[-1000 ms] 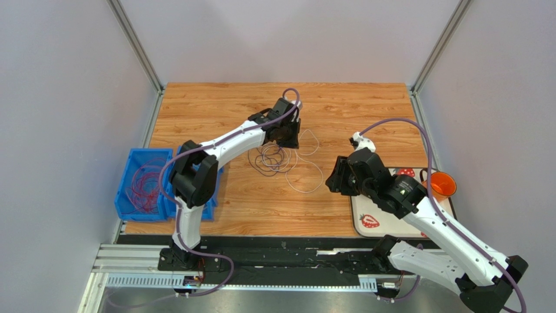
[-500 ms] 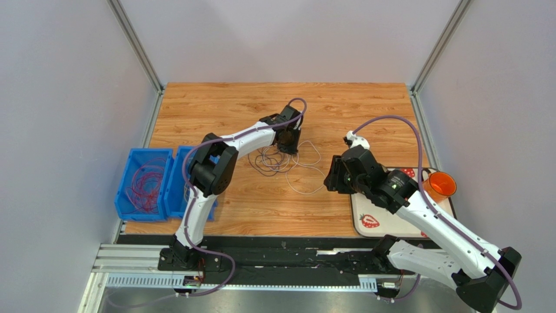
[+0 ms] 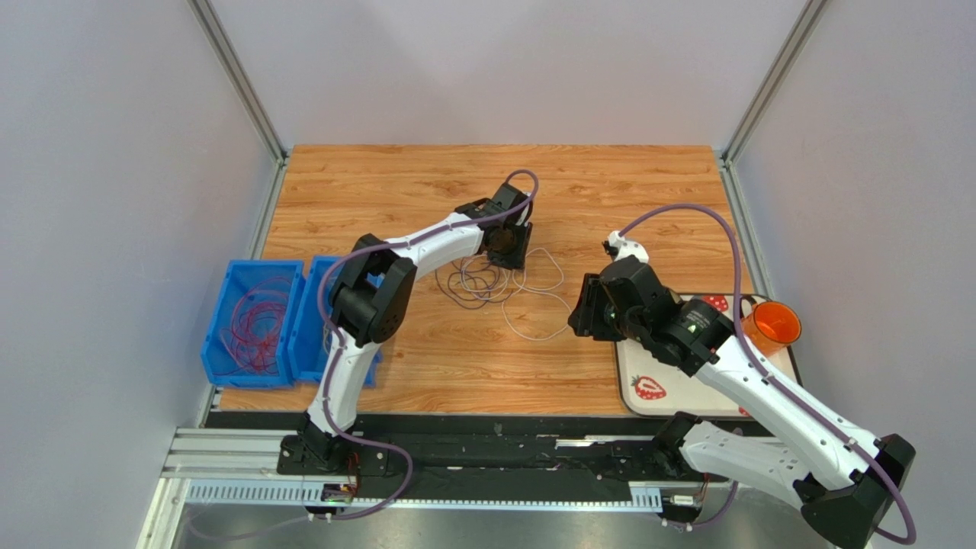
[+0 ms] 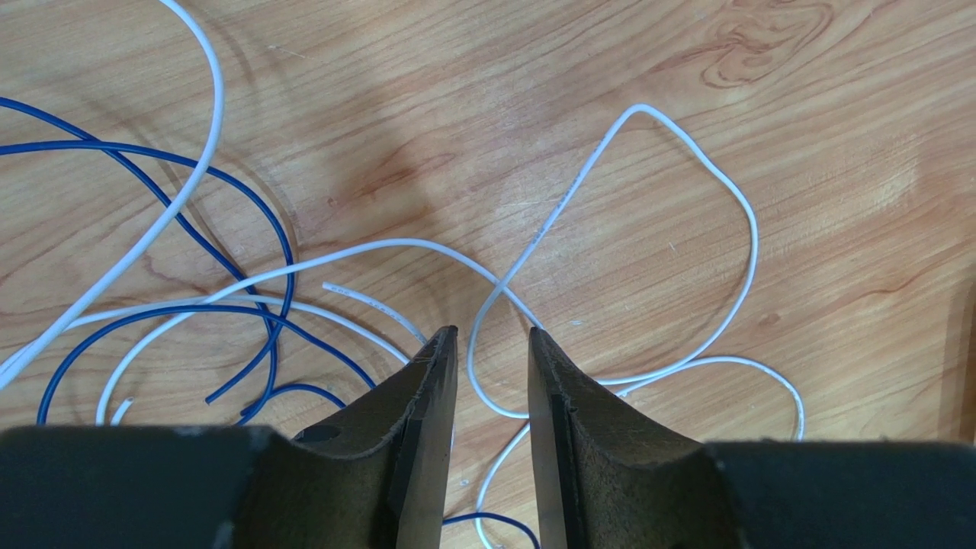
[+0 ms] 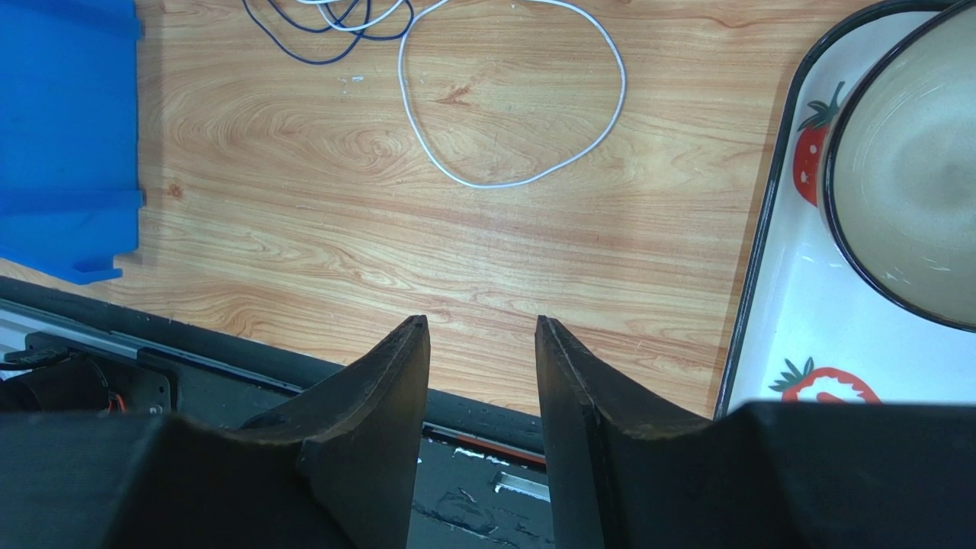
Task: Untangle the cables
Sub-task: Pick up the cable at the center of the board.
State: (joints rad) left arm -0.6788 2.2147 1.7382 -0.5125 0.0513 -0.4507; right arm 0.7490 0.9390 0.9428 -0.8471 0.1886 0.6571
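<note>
Separation step: the cables (image 3: pixel 481 280) lie tangled at mid-frame on the desk (image 3: pixel 619 195), the left fingers (image 4: pixel 418 435) straddle a white cable (image 4: pixel 639 108), narrowly parted and gripping nothing, the right fingers (image 5: pixel 378 435) are part-open and empty, and the next move probably calls for closing on one strand.

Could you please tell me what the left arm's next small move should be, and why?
Probably lower the left gripper and close on the thin white cable crossing beneath its parted jaws, then draw it away from the tangle. That loop crosses another white strand on the wooden table, while nearby white strands overlap the thin dark blue cable.
</note>
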